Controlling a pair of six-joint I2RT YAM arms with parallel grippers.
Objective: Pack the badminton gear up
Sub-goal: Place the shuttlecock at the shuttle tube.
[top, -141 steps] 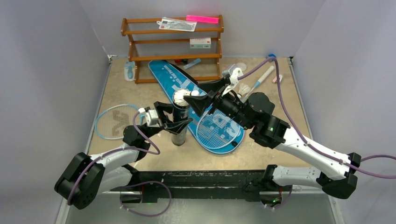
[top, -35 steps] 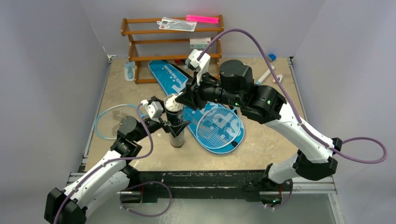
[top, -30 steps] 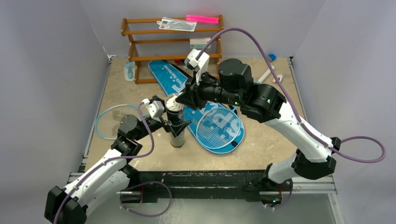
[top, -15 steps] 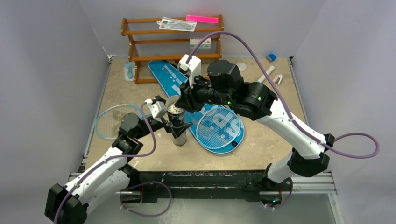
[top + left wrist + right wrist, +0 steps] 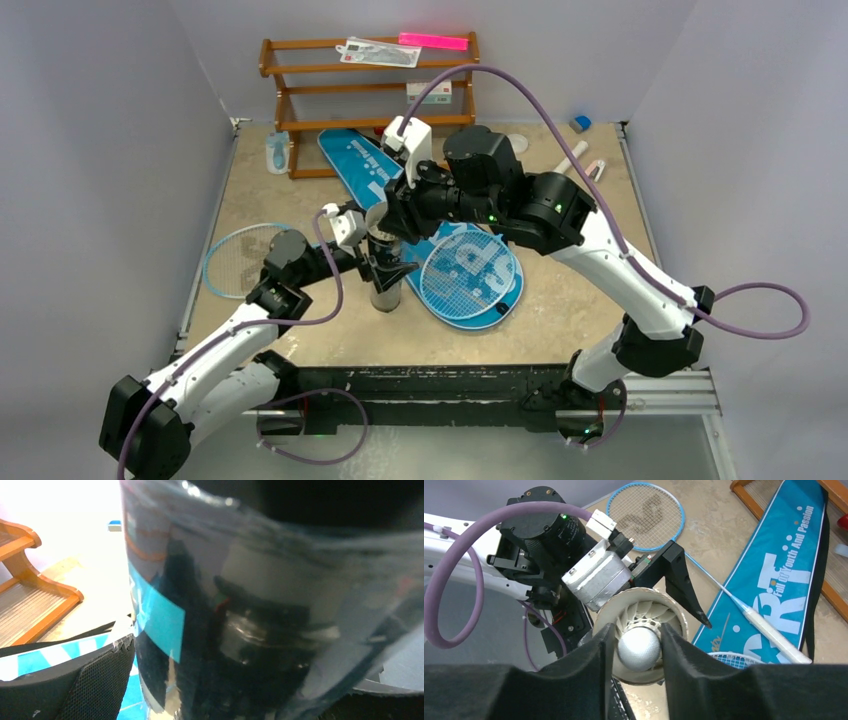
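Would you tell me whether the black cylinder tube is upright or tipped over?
Upright: the black cylinder tube stands on end, mouth upward, between the fingers of the left hand.

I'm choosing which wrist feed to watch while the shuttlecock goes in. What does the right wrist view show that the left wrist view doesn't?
Only the right wrist: the shuttlecock, cork up, gripped by the right tool, and a racket lying on the table. Only the left wrist: the black tube's glossy side wall and teal band, left tool's fingers flanking it. Both: the tube, blue bag, wooden rack.
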